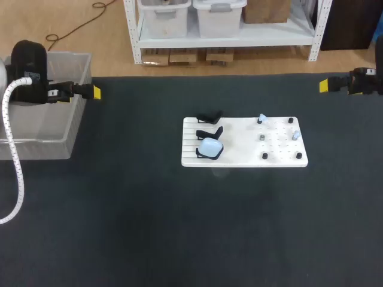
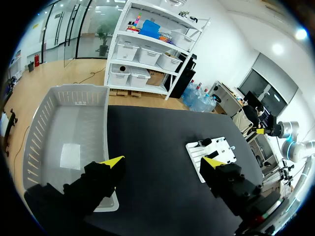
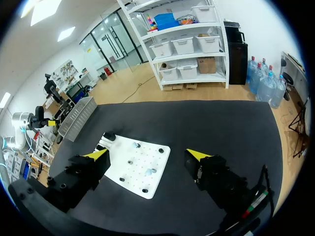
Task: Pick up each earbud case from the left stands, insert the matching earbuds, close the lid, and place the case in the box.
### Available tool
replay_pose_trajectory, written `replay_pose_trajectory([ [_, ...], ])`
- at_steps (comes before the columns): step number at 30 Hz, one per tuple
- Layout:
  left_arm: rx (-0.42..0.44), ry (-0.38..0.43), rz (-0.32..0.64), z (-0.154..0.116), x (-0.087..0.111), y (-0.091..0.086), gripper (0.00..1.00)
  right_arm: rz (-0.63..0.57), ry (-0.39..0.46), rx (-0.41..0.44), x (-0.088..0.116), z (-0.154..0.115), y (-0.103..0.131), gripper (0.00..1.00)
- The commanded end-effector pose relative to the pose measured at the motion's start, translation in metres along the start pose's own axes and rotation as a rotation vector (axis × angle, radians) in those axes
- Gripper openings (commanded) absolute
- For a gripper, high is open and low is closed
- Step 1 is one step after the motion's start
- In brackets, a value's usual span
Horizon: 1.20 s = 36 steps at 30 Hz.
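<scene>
Nothing is in hand yet. Our left gripper [image 2: 162, 162] hangs at the table's left edge just beside the clear plastic box [image 1: 70, 139], its yellow-tipped fingers spread wide around nothing. Our right gripper [image 3: 147, 154] sits at the far right edge, likewise wide apart and empty. The pale blue earbud case [image 1: 210, 146] rests in the nearest of three black stands on the left part of the white board [image 1: 239, 159], which lies mid-way across the dark table [image 1: 149, 227]. We cannot tell whether its lid is up or down. We judge the step in hand to be the first pick. We should bring a gripper over the case, set the fingers down on two opposite sides clear of the cradle's arms, close firmly and lift straight up, so the case comes free without dragging the board along. The empty middle stand [image 1: 211, 132] stands just beside the case and leaves little room for a finger there, while the far stand [image 1: 209, 116] is out of the way. On the board's right part, the pale blue earbuds [image 1: 261, 119] look to us like the match. The dark pieces [image 1: 264, 156] and a grey piece [image 1: 262, 137] near them are empty earbud holders.
</scene>
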<state>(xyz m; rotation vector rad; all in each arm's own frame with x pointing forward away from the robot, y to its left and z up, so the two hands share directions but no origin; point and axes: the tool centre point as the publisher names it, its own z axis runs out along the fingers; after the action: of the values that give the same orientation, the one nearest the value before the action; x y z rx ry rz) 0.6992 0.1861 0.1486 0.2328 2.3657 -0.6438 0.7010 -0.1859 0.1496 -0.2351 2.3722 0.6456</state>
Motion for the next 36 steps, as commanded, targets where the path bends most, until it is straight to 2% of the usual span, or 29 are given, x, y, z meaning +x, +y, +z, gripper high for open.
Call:
replay_pose_trajectory([
  [1,-0.006,0.005,-0.001,0.000,-0.001,-0.001,1.00,0.000,0.001,0.001,0.000,0.000,0.000,1.00],
  [28,-0.006,0.005,-0.001,0.000,-0.001,-0.001,1.00,0.000,0.001,0.001,0.000,0.000,0.000,1.00],
  [34,0.083,-0.001,0.106,0.001,-0.004,-0.016,1.00,0.000,0.001,0.001,0.000,0.000,0.000,1.00],
  [36,0.091,0.000,0.116,0.001,-0.004,-0.018,1.00,0.000,0.001,0.001,0.000,0.000,0.000,1.00],
])
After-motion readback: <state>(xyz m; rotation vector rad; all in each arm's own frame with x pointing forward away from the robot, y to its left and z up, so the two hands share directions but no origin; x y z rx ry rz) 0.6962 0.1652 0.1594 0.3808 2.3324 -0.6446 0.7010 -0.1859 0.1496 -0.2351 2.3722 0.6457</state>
